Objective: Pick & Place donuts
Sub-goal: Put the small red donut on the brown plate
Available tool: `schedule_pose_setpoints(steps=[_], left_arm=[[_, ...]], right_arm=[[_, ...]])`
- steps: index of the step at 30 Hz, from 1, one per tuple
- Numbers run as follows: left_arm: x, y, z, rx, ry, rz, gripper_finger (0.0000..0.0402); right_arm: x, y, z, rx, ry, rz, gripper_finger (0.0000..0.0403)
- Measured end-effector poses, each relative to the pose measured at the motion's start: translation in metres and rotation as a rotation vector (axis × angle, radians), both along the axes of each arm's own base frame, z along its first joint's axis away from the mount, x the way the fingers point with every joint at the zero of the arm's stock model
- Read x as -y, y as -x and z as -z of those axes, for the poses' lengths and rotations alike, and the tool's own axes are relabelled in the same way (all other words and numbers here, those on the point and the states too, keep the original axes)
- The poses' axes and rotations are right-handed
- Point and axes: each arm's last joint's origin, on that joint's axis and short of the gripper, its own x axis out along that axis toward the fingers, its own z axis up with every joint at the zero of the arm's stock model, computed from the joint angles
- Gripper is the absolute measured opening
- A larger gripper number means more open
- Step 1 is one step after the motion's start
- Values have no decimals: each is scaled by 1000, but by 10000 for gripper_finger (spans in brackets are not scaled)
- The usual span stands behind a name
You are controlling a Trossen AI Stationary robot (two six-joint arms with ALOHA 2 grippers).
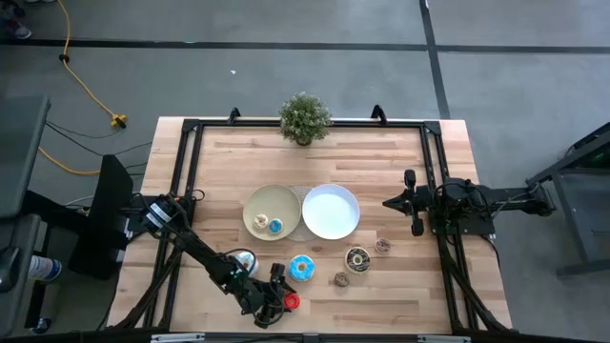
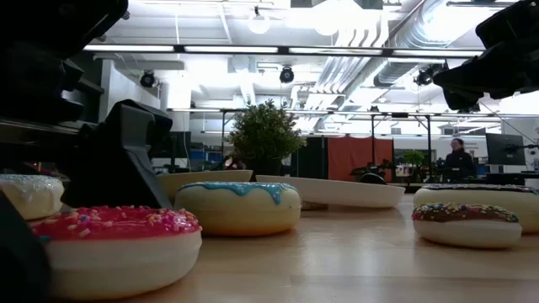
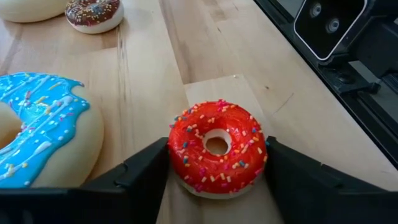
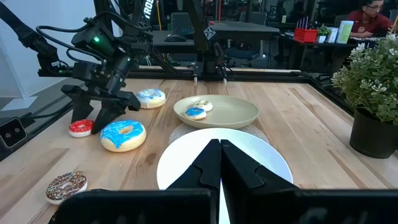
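Note:
My left gripper (image 1: 284, 301) is low at the table's near edge, closing on a small red-iced sprinkled donut (image 3: 216, 146) (image 1: 292, 301). A large blue-iced donut (image 1: 302, 268) lies flat just beyond it, and a white-iced one (image 1: 245, 259) lies to the left. A dark brown donut (image 1: 358, 258) and two small ones (image 1: 382, 245) (image 1: 341, 279) lie flat on the wood to the right. Two small donuts (image 1: 260, 222) (image 1: 275, 226) lie in the beige plate (image 1: 255, 195). My right gripper (image 1: 386, 202) hovers shut, right of the white plate (image 1: 331, 211). My left gripper straddles the red donut across its outer rim, one finger (image 3: 149, 171) on one side (image 3: 174, 152) and the other finger (image 3: 286, 168) on the opposite side (image 3: 262, 149). The fingers come low from the table's left. The donut lies flat with its underside on the table.
A potted plant (image 1: 304, 118) stands at the far edge. The black frame rails (image 1: 191, 162) run along the table's left, right and far sides. The low-view camera housing (image 3: 323, 25) sits just past the red donut at the near edge. A person (image 2: 459, 160) stands far behind the table.

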Motion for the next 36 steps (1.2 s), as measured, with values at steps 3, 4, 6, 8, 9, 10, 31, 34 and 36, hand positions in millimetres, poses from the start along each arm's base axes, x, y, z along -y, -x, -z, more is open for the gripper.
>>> schedule_pose_setpoints(steps=[3,4,6,8,9,10,31,34,36], left_arm=[[0,0,0,-1,0,1,232],[0,0,0,-1,0,1,230],[0,0,0,-1,0,1,225],[0,0,0,-1,0,1,220],[0,0,0,-1,0,1,218],[0,0,0,-2,-1,1,216],[-3,-1,-47,109,-41,-66,213],[-11,0,-62,122,-89,-139,213],[-19,1,-71,120,-117,-186,213]], right_arm=[[0,0,0,0,0,0,0],[0,0,0,0,0,0,0],[0,0,0,0,0,0,1],[0,0,0,0,0,0,0],[0,0,0,0,0,0,0],[0,0,0,0,0,0,0],[0,0,0,0,0,1,1],[0,0,0,0,0,1,0],[0,0,0,0,0,1,1]])
